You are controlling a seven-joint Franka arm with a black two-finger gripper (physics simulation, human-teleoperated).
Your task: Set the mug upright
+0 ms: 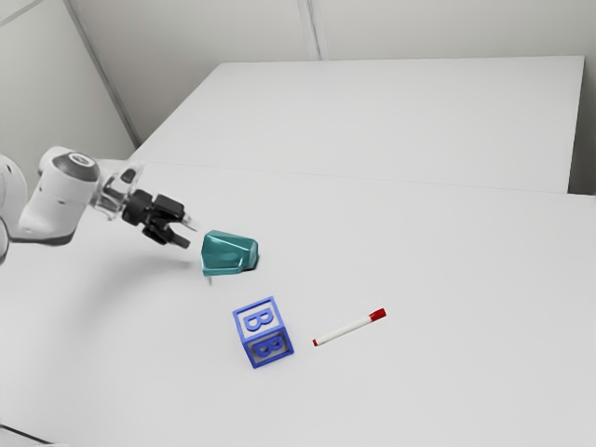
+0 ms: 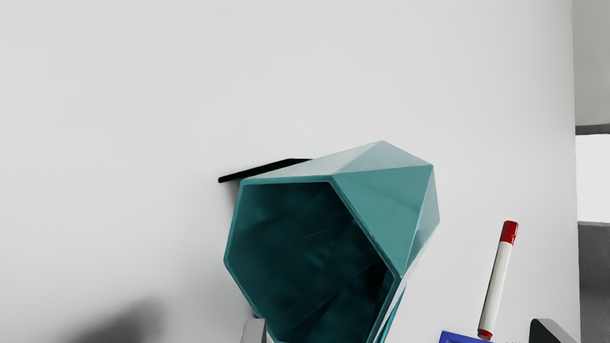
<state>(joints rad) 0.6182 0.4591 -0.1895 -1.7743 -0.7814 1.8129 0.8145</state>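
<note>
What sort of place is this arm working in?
Probably a bare, lab-like test room, rendered in simulation: a plain white table, pale walls and a robot arm.

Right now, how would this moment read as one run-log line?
mug: on its side, mouth facing hand | hand: open, near mug | block, marker: on table | upright: no

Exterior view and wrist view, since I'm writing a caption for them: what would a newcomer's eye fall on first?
Probably the teal mug, lying on its side on the white table, its mouth toward the open pincer. Next, the blue letter block and the red-capped marker, both nearer the exterior view's bottom edge.
</note>
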